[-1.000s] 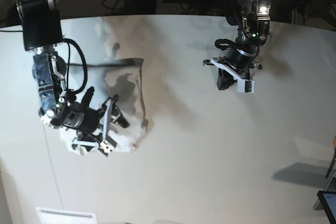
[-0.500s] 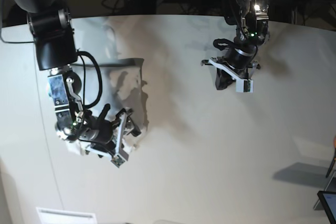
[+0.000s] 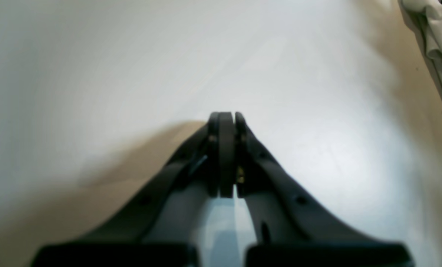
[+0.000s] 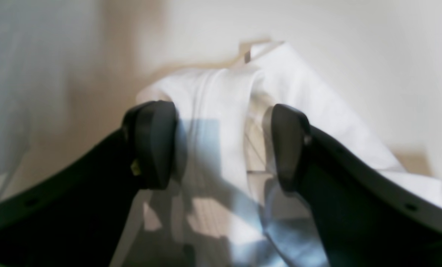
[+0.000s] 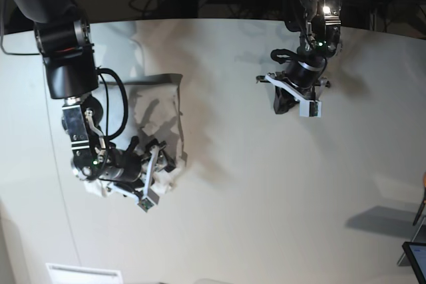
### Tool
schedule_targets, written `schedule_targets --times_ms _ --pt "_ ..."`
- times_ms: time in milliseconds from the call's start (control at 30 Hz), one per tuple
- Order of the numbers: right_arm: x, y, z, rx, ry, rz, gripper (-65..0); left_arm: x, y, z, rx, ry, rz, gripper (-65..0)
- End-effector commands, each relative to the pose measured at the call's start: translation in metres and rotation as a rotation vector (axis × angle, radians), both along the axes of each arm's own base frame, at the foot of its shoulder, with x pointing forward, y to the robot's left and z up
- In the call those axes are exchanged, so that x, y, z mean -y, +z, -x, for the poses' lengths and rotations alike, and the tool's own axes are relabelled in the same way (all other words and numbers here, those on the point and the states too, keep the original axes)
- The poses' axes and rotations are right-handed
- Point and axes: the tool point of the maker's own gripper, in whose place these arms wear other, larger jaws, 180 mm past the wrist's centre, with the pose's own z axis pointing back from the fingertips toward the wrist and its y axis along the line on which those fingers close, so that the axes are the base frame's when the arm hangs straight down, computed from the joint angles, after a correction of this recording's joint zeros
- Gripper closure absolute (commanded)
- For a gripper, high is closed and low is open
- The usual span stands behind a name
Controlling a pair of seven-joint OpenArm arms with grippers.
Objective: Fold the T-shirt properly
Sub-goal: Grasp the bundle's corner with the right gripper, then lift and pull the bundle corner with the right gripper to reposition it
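The white T-shirt (image 5: 166, 101) lies as a wrinkled bundle on the left part of the table. My right gripper (image 5: 155, 176) hangs low over its near edge. In the right wrist view this gripper (image 4: 221, 146) is open, its two dark pads (image 4: 154, 144) on either side of a raised fold of the shirt (image 4: 221, 100). My left gripper (image 5: 289, 104) hovers over bare table at the back right, well away from the shirt. In the left wrist view it (image 3: 224, 120) is shut with nothing in it, and only a strip of the shirt (image 3: 438, 40) shows at the top right.
The off-white tabletop (image 5: 266, 197) curves away to a dark back edge with cables behind it. A dark screen corner (image 5: 416, 257) pokes in at the lower right. A white label (image 5: 83, 274) sits near the front left edge.
My right arm has swung rightwards and lower along the shirt's near edge, its jaws still wide apart. The left arm has stayed still.
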Motion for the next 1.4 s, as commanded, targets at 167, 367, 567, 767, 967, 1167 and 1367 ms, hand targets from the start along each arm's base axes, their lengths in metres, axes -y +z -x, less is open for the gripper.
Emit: schedule_targets --times_ms 167,367,567,767,967,1167,1367 --pt "-0.003 0.025 -0.017 0.067 -0.002 -0.026 -20.6 -0.001 0.01 -0.006 0.037 -0.001 -0.001 0.0" --pt "-0.003 0.026 -0.018 0.069 -0.003 -0.028 -0.4 -0.001 0.009 -0.006 0.035 0.0 -0.001 0.0" --pt "-0.004 0.04 -0.021 0.105 0.005 -0.024 -0.3 -0.002 0.01 -0.007 0.037 0.0 -0.001 0.0" --pt "-0.007 0.065 -0.023 0.158 0.029 0.009 -0.3 -0.005 -0.003 -0.003 0.001 0.009 0.0 0.0" --pt "0.001 0.08 -0.037 0.189 -0.047 0.009 -0.3 -0.004 -0.002 -0.004 0.005 0.008 0.0 0.0" --pt "0.007 0.076 -0.048 0.207 -0.118 -0.043 -0.3 -0.004 -0.001 -0.004 0.008 0.007 0.0 0.0" --pt "0.01 0.063 -0.055 0.203 -0.145 -0.083 -0.3 -0.004 -0.002 -0.002 0.004 0.007 0.0 0.0"
